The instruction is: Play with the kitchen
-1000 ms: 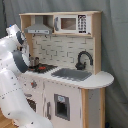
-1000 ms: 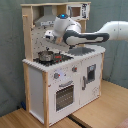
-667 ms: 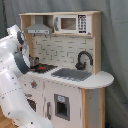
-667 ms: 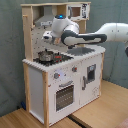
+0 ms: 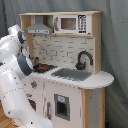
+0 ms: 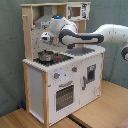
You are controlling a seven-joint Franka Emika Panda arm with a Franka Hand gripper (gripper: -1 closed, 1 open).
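You are working over the hob (image 6: 50, 57) end of the kitchen (image 6: 65, 85), and everything here can be read from that hob. In the second exterior view the arm is reaching in from the second exterior view's right, crossing above the sink (image 5: 71, 74) and counter, and the gripper (image 6: 46, 37) is hanging above the hob and under the hood (image 5: 38, 30), pointing mostly down. The jaws are standing open.

A small silver pot (image 6: 45, 56) is sitting on the hob, directly below the gripper and with its rim right at the fingertips, nothing touching. That closeness is the relation your next move is turning on: the pot lies down from the wrist, not sideways, so a straight descent looks like the natural approach. In the first exterior view the arm's white links are blocking most of the hob, so you are getting little help from there.

The faucet (image 5: 82, 59) is standing on the far side of the sink from the hob, well clear of the gripper.
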